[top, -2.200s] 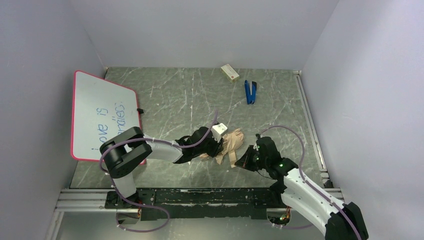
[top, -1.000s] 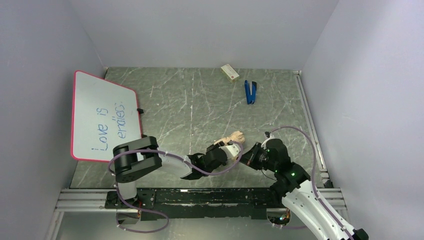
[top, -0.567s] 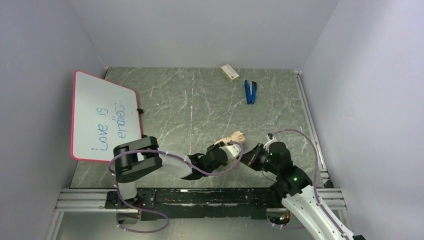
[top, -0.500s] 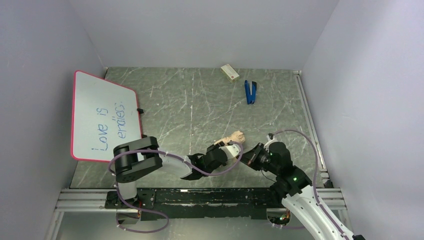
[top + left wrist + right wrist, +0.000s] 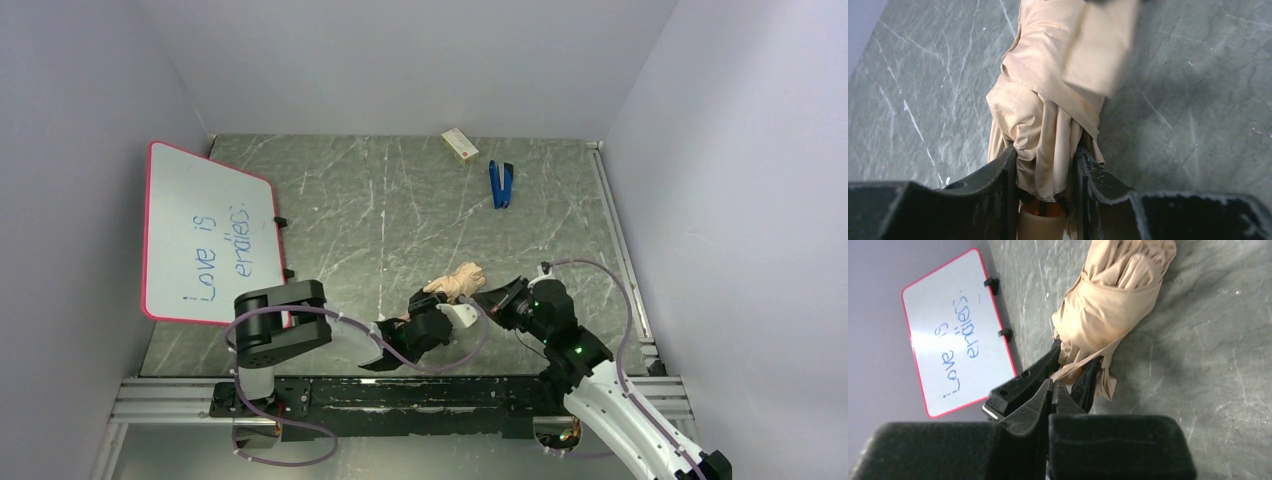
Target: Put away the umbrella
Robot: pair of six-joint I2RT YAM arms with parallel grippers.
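The beige folded umbrella [image 5: 457, 281] lies bunched on the green marble table, its fabric twisted together. My left gripper [image 5: 441, 301] is shut on its lower end. In the left wrist view the two black fingers [image 5: 1000, 172] squeeze the fabric [image 5: 1048, 125], with the tan handle knob [image 5: 1042, 224] just below them. My right gripper [image 5: 488, 299] sits close on the right. In the right wrist view its tips [image 5: 1052, 383] are shut on the thin tan strap [image 5: 1075, 366], which runs up and wraps round the umbrella [image 5: 1113, 300].
A red-framed whiteboard [image 5: 205, 235] lies at the left and also shows in the right wrist view [image 5: 955, 335]. A small box [image 5: 460, 145] and a blue tool [image 5: 500, 184] lie at the back. Walls close in both sides. A rail runs along the table's near edge.
My right gripper has risen, close up to the umbrella. The left arm has shifted a little and the umbrella bundle has turned slightly with it.
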